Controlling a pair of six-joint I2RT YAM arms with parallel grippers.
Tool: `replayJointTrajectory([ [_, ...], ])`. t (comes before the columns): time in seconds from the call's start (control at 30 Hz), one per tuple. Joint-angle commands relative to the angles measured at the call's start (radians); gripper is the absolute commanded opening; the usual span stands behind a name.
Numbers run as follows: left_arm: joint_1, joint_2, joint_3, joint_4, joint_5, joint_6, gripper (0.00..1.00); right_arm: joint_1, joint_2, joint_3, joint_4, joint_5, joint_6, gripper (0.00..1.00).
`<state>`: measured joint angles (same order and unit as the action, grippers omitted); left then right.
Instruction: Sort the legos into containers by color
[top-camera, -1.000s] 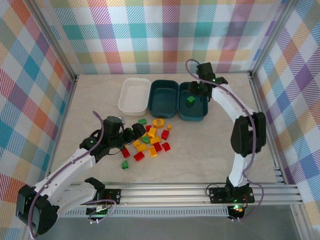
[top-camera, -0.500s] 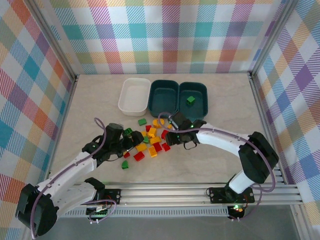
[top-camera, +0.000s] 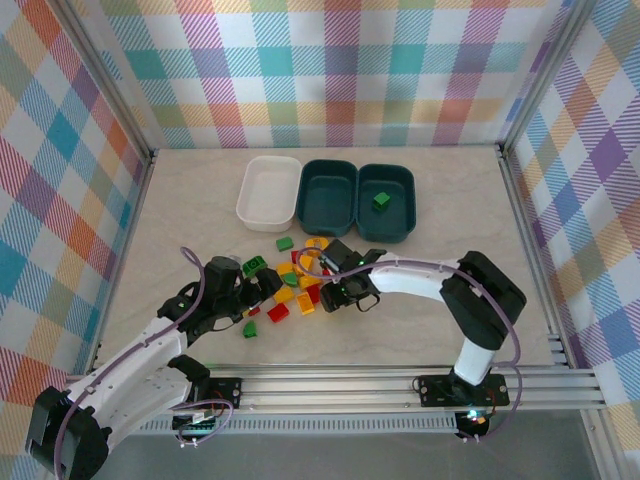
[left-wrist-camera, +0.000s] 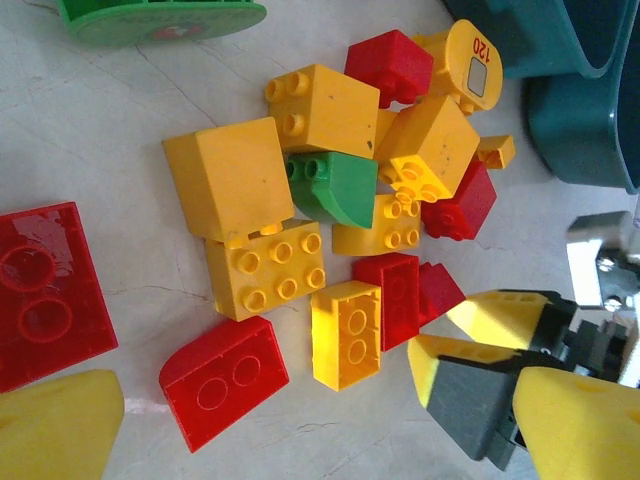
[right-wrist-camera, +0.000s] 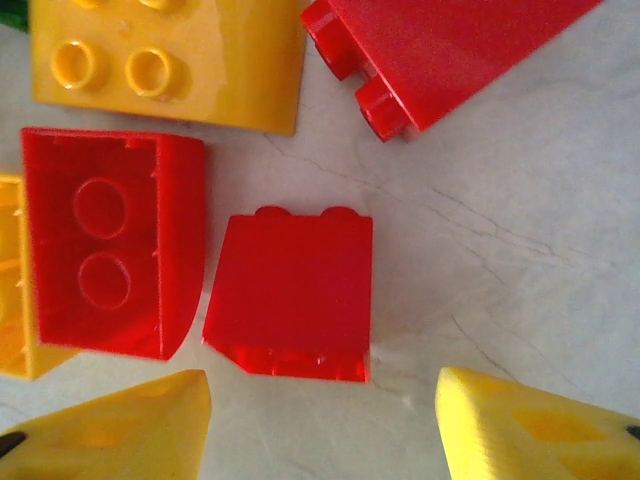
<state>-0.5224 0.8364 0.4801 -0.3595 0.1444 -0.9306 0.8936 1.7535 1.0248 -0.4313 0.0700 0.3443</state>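
One red lego (right-wrist-camera: 290, 295), studs apparently sideways

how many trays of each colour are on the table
white tray: 1
dark teal trays: 2
total: 3

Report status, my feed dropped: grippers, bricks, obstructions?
Left gripper open beside the pile. Right gripper open over a red brick, not gripped. One green brick in the right teal tray. Second red brick close alongside the target.
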Motion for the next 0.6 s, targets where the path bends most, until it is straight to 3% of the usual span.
replayJointTrajectory([
  [0.0,-0.008,0.001,-0.010,0.006,-0.011,-0.006,1.00,0.001,0.038,0.041,0.023,-0.006,-0.031,0.61],
  [0.3,-0.009,0.013,-0.008,0.008,-0.011,-0.002,1.00,0.001,0.081,0.048,0.072,0.063,-0.021,0.57],
  [0.57,-0.009,0.026,0.010,0.000,-0.015,0.006,1.00,0.001,0.070,0.034,0.114,0.081,-0.036,0.43],
])
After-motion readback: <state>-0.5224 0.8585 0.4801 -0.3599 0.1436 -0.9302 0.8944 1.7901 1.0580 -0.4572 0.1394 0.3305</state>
